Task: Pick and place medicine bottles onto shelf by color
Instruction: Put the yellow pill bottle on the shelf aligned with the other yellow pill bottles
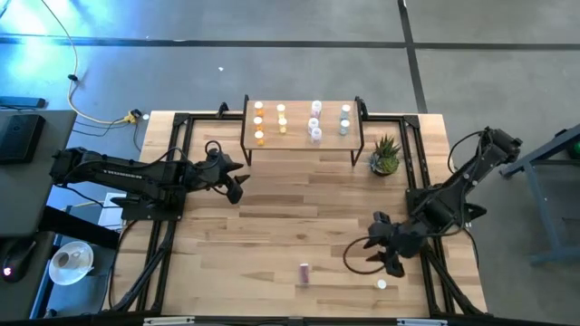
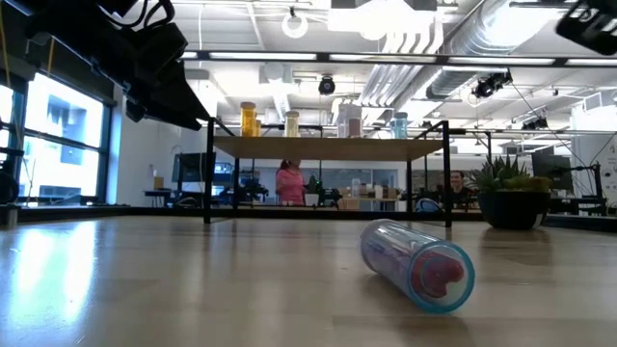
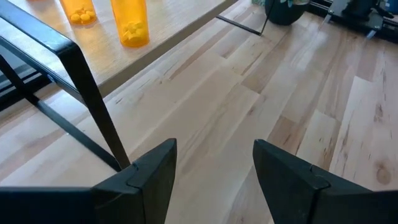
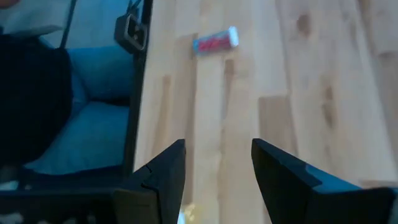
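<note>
Left pincer (image 1: pixel 237 184) hung open, empty, beside shelf (image 1: pixel 299 140); right pincer (image 1: pixel 391 258) open, empty, near lying purple bottle (image 1: pixel 304 273) on surface (image 1: pixel 272 208)

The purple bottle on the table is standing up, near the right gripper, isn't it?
Not quite. The purple bottle is near the right gripper, but it is lying on its side on the table, not standing. The low view shows this best.
</note>
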`<state>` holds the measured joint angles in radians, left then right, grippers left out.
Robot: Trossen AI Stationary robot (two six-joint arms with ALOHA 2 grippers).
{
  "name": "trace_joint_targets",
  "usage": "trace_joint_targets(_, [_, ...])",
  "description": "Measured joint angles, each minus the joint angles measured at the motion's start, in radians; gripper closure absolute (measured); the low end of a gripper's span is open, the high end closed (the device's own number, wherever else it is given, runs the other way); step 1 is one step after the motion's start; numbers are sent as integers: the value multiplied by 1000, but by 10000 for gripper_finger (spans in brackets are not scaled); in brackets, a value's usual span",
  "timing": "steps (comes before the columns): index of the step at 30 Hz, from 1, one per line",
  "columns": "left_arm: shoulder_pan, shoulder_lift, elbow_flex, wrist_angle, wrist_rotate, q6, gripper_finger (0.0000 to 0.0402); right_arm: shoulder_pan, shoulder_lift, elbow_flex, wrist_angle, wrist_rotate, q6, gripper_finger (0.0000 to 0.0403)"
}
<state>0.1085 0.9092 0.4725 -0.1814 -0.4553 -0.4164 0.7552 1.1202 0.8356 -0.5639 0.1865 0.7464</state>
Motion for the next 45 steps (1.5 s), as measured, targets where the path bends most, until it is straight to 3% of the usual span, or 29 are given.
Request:
trace_joint_targets(8, [0, 0, 0, 0, 0, -2, 200, 137, 8, -22, 17, 74, 118, 229])
trace_joint_targets(16, [0, 0, 0, 26, 0, -4, 200, 251, 109, -22, 26, 129, 238, 229])
trace_joint_targets(28, [0, 0, 0, 69, -1, -4, 200, 346, 255, -22, 74, 154, 359, 229])
trace_joint_targets(45, [0, 0, 0, 70, 3, -27, 200, 409, 332, -22, 92, 225, 425, 229])
